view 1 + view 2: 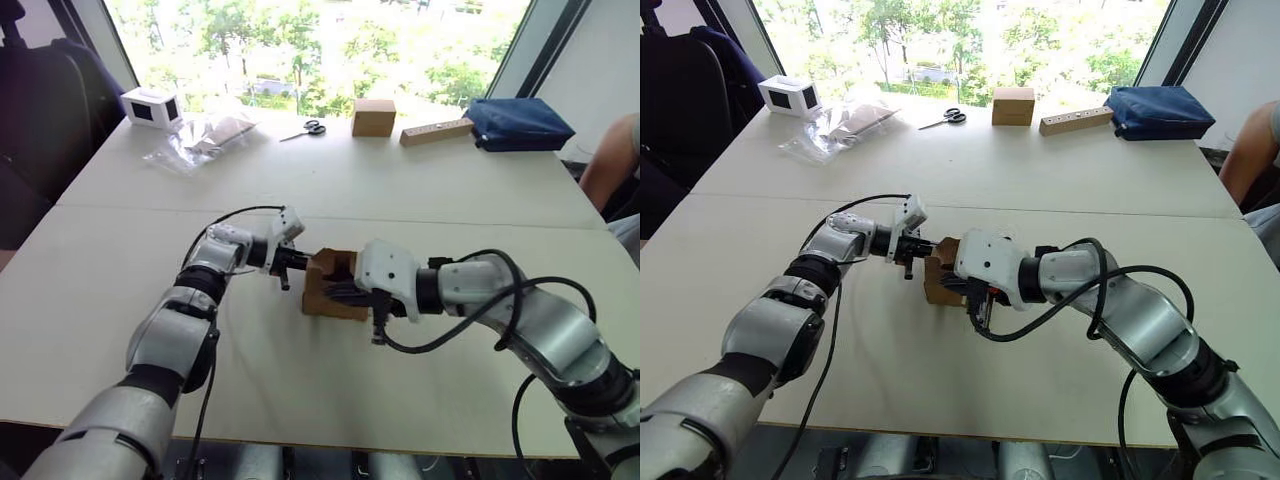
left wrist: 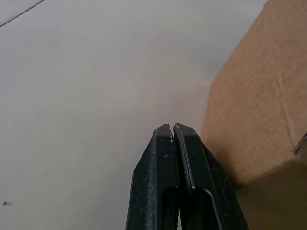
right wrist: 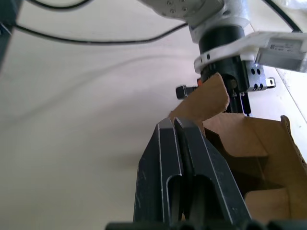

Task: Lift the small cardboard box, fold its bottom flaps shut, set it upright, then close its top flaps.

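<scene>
Box [image 1: 328, 285] between both tools — right tool [image 3: 173, 125] across its open flaps [image 3: 213, 96].

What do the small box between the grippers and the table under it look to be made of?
The small cardboard box: brown corrugated cardboard, matte; fluting shows along a cut flap edge, and a fold crease on its side. The table: a smooth off-white top, probably laminate; its core is not visible.

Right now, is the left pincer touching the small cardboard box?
Cannot tell. In the left wrist view the shut left pincer lies close beside the small cardboard box, but neither contact nor a gap shows plainly.
</scene>
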`<state>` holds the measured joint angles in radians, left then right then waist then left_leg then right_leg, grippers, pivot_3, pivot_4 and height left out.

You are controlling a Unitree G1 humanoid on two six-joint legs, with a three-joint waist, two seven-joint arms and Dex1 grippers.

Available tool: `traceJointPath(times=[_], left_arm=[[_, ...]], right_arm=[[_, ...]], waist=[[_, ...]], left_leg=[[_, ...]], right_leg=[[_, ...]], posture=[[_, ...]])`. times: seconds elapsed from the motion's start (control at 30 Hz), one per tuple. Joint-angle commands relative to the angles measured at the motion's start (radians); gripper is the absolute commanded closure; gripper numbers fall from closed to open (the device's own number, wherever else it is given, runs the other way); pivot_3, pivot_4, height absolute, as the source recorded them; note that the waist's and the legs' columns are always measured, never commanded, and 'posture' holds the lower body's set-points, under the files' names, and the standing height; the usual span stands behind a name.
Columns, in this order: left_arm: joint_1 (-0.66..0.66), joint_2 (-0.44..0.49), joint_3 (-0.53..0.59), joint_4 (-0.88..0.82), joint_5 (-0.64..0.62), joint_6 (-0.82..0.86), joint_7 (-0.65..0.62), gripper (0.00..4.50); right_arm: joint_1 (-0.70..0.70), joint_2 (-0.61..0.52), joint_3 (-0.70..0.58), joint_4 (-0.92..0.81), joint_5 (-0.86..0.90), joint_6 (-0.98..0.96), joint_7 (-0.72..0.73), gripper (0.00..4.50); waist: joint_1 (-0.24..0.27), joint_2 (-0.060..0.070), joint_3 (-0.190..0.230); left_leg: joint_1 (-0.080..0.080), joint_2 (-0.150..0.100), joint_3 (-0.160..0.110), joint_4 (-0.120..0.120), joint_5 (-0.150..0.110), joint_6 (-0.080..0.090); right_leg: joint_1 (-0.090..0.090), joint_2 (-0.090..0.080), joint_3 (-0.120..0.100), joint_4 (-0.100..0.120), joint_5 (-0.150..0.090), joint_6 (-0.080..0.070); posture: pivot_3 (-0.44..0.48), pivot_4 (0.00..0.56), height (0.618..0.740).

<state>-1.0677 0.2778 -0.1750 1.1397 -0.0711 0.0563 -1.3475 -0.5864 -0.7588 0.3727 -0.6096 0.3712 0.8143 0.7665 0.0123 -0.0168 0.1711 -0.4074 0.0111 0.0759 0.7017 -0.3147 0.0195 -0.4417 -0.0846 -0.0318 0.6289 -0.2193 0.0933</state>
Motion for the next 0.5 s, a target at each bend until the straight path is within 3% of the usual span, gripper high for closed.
traceJointPath(times=[0.03,0.5], left_arm=[[-0.038,-0.003,0.008,0.007,0.016,-0.024,-0.046,4.43],[-0.059,-0.025,0.027,0.02,0.026,-0.041,-0.059,4.43]], right_arm=[[-0.022,-0.005,0.006,0.017,-0.058,-0.041,0.01,4.5],[-0.009,0.051,0.037,0.086,-0.129,-0.055,0.028,4.5]], waist=[[-0.001,0.0,0.0],[-0.001,0.0,0.0]], left_leg=[[0.0,0.0,0.0,0.0,0.0,0.0],[0.0,0.0,-0.001,0.0,0.0,0.0]], right_leg=[[0.0,0.0,0.0,0.0,0.0,0.0],[0.0,0.0,0.0,0.0,0.0,0.0]], posture=[[0.0,0.15,0.74],[0.0,0.15,0.74]])
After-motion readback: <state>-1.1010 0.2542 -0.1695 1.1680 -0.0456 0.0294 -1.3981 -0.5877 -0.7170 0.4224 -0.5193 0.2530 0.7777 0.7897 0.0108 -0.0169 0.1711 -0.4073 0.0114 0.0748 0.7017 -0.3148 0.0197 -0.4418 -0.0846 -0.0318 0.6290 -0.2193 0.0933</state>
